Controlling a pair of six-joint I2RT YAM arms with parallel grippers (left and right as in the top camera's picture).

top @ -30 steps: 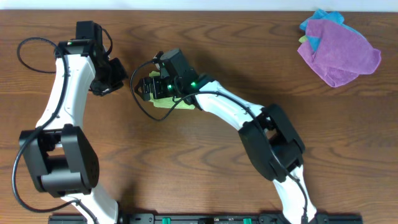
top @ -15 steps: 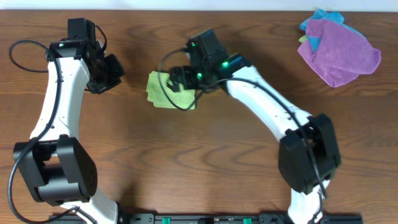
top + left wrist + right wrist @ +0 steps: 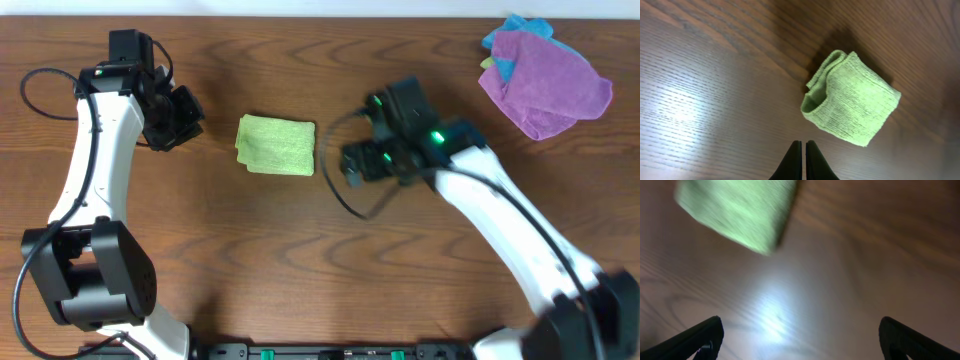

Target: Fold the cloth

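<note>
A green cloth [image 3: 276,145] lies folded into a small rectangle on the wooden table, left of centre. It also shows in the left wrist view [image 3: 852,97] and, blurred, in the right wrist view [image 3: 737,212]. My left gripper [image 3: 192,113] is shut and empty, to the left of the cloth and apart from it; in its wrist view the gripper [image 3: 803,145] has its fingers pressed together. My right gripper [image 3: 348,163] is open and empty, to the right of the cloth; in its wrist view the gripper [image 3: 800,332] has its fingers spread wide.
A pile of cloths, purple [image 3: 548,85] on top with blue and green beneath, lies at the far right corner. The left arm [image 3: 95,150] runs along the left side. The right arm [image 3: 510,230] crosses from the front right.
My right gripper has let go of the green cloth and drawn back to the right. The cloth now lies folded and uncovered. The left arm has barely moved.
</note>
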